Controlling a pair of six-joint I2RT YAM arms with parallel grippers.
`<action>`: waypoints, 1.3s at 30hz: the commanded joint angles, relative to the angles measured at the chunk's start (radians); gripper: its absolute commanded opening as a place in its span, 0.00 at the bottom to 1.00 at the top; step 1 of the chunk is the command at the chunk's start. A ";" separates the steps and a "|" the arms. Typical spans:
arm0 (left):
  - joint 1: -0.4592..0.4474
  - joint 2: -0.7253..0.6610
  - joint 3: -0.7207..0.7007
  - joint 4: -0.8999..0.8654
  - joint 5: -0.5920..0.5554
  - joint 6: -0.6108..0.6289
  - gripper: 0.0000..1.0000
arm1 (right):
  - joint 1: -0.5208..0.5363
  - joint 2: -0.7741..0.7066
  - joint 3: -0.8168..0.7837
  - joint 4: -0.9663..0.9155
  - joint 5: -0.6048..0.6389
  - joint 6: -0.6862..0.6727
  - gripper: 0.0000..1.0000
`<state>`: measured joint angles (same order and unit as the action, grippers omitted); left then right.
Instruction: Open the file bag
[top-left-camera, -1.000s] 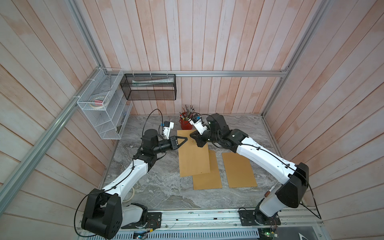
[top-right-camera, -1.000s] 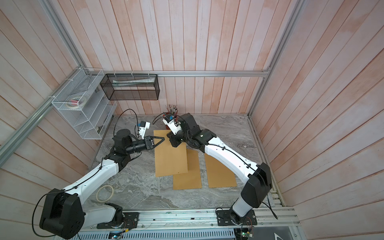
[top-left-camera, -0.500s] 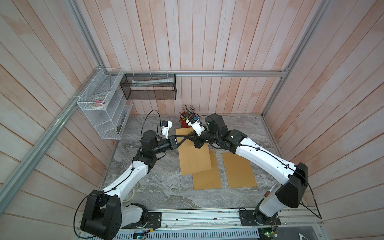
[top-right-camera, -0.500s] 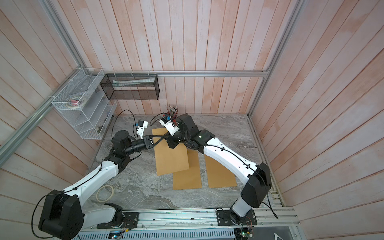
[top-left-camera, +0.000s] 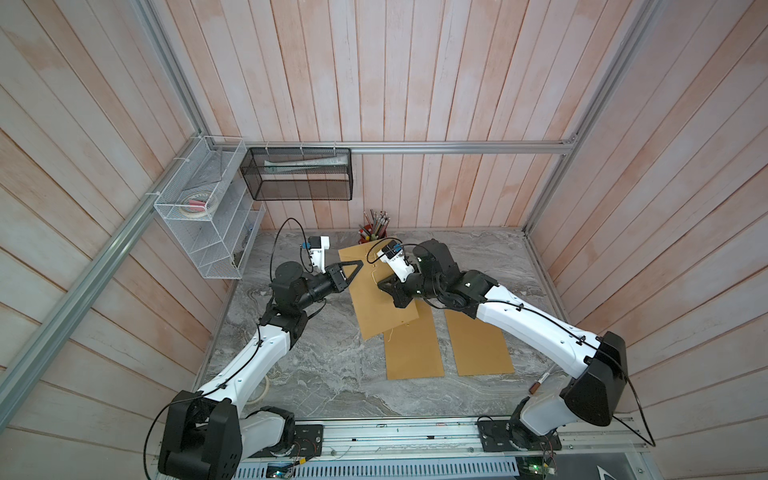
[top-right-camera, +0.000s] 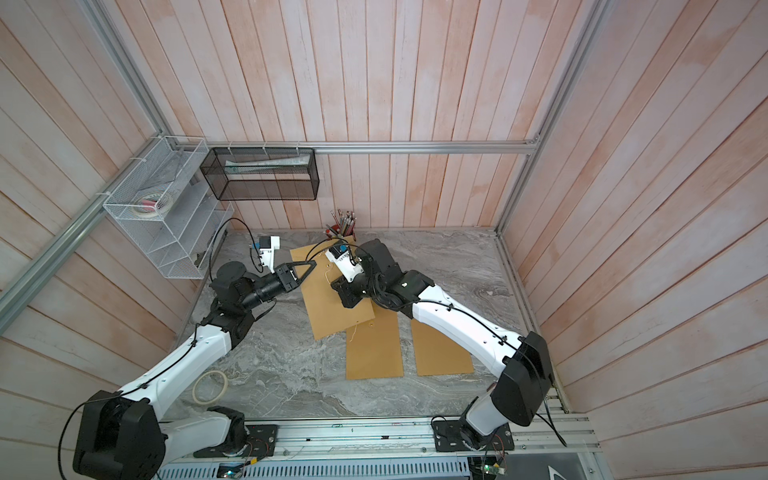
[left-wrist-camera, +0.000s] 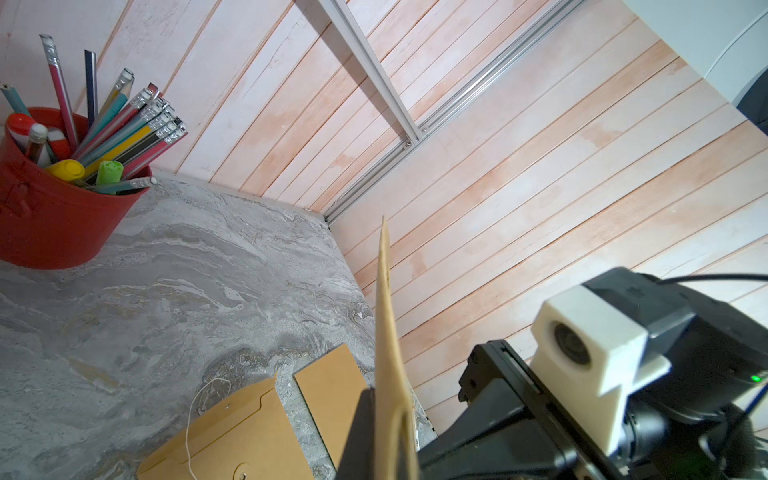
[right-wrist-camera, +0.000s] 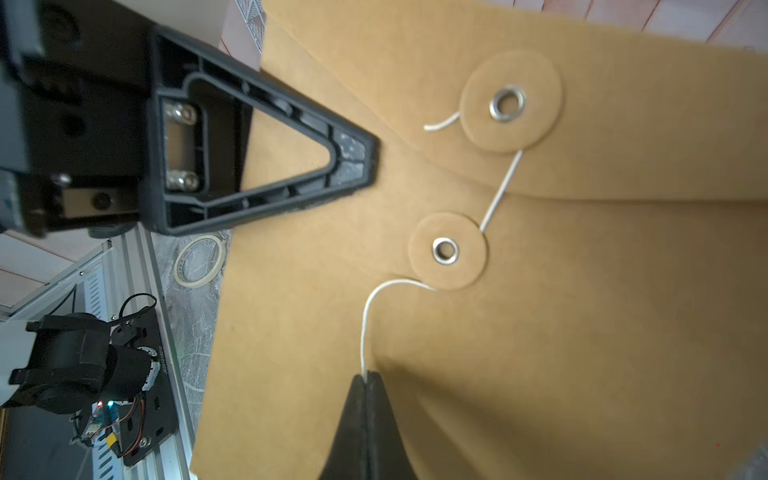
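- Right end effector (right-wrist-camera: 366, 386) first — its jaws are pressed fully together on the white string (right-wrist-camera: 364, 332), which enters right at their tips. Nothing else is in that pinch.
- Left end effector (top-left-camera: 356, 264) is closed too, clamped on a long edge of the file bag (top-left-camera: 376, 301) near its flap end. In the left wrist view the brown paper runs edge-on out from between the jaws.
- From the pinch, the string curves to the lower disc (right-wrist-camera: 446, 251) and slips behind it. It then runs as one straight stretch to the upper disc (right-wrist-camera: 511, 102) on the flap (right-wrist-camera: 623, 124).
- On progress, I judge most of the winding undone, but a part-turn around the lower disc remains. The flap lies flat against the bag's body, so the tie is not free and the bag is not open.
- What I think is left: carry the string round and clear of the lower disc, then lift the flap.
- The bag hangs tilted between the two arms, its far end raised off the desk (top-left-camera: 316, 374) and its closure face turned toward the right wrist camera.
- In both top views its near end overlaps a second envelope (top-left-camera: 413, 353) lying flat, with a third envelope (top-left-camera: 478, 347) just beside that. I cannot tell whether the bag touches the second one.
- Further out sit a red pen pot (top-left-camera: 372, 237) by the back wall and a tape roll (top-right-camera: 210, 386) near the left arm's base.
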<state>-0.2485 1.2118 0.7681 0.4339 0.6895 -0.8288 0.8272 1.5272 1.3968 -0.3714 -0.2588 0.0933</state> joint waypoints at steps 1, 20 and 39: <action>0.005 -0.022 0.026 0.023 -0.009 0.012 0.00 | -0.028 -0.046 -0.021 0.012 0.041 0.043 0.00; 0.005 -0.048 -0.013 -0.014 0.064 0.040 0.00 | -0.179 0.024 0.132 0.028 -0.058 0.082 0.00; 0.005 -0.018 0.085 -0.265 0.058 0.162 0.00 | -0.088 -0.013 0.175 -0.223 0.101 -0.149 0.33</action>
<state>-0.2485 1.1854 0.7944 0.2554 0.7437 -0.7273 0.7231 1.5597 1.5818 -0.5072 -0.2237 0.0311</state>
